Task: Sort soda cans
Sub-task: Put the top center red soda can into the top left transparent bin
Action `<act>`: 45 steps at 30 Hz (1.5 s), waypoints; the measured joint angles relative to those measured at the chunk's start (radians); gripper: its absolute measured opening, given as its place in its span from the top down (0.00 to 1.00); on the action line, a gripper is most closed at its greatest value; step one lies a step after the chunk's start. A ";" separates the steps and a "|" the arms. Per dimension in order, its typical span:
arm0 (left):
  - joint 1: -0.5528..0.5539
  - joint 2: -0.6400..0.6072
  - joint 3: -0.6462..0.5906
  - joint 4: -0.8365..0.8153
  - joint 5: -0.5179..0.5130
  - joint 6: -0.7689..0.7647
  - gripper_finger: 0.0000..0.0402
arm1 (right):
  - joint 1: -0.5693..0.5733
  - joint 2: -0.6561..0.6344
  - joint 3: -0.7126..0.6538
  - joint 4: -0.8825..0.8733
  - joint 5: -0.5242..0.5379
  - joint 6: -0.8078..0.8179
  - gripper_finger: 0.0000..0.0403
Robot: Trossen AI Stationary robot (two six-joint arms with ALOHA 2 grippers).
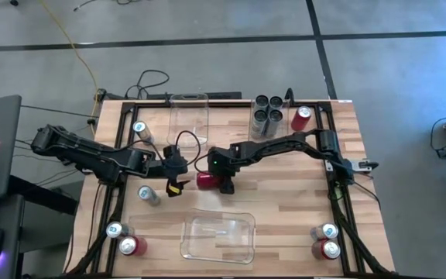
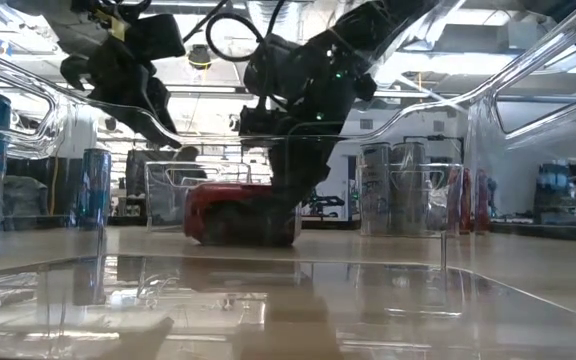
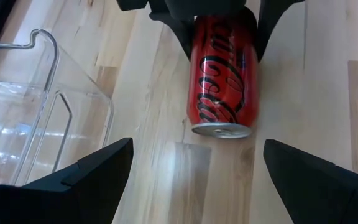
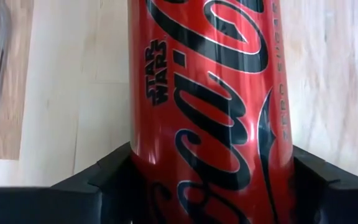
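A red can [image 1: 206,180] lies on its side mid-table, between the two clear bins. The right gripper [image 1: 224,183] straddles it, a finger [image 4: 92,177] on each side of the can; whether they press it, I cannot tell. The left gripper [image 1: 178,184], jaws wide and empty, hangs just left of the can's silver end [image 3: 221,130]

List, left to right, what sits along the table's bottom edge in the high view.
Silver can → red can → clear bin → silver can beside red can.
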 joint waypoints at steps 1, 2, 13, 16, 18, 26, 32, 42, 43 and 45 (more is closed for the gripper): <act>0.000 0.000 0.000 0.003 -0.002 -0.001 0.12 | 0.001 -0.003 0.000 0.000 0.003 0.003 0.25; 0.000 0.000 0.000 0.006 -0.006 -0.002 0.12 | 0.001 -0.004 -0.001 0.000 0.003 0.006 0.25; -0.038 -0.075 -0.001 0.017 -0.104 -0.004 0.12 | 0.045 -0.034 -0.001 0.114 0.003 0.018 0.25; -0.074 -0.146 -0.001 0.032 -0.106 -0.004 0.12 | 0.059 -0.070 -0.025 0.147 0.003 0.017 0.25; -0.099 -0.195 -0.001 0.052 -0.107 0.005 0.12 | 0.066 -0.111 -0.059 0.233 0.004 0.021 0.25; -0.183 -0.330 -0.040 0.310 -0.112 0.121 0.12 | 0.068 -0.292 -0.235 0.651 0.003 0.042 0.25; -0.194 -0.330 -0.089 0.459 -0.115 0.197 0.12 | 0.068 -0.341 -0.349 0.836 0.003 0.067 0.25; -0.169 -0.271 -0.088 0.568 -0.115 0.249 0.12 | 0.083 -0.328 -0.367 0.920 0.003 0.054 0.25; -0.166 -0.258 -0.088 0.572 -0.111 0.249 0.12 | 0.083 -0.328 -0.367 0.935 0.003 0.051 0.25; -0.165 -0.233 -0.089 0.572 -0.107 0.249 0.12 | 0.083 -0.330 -0.365 0.949 0.003 0.051 0.25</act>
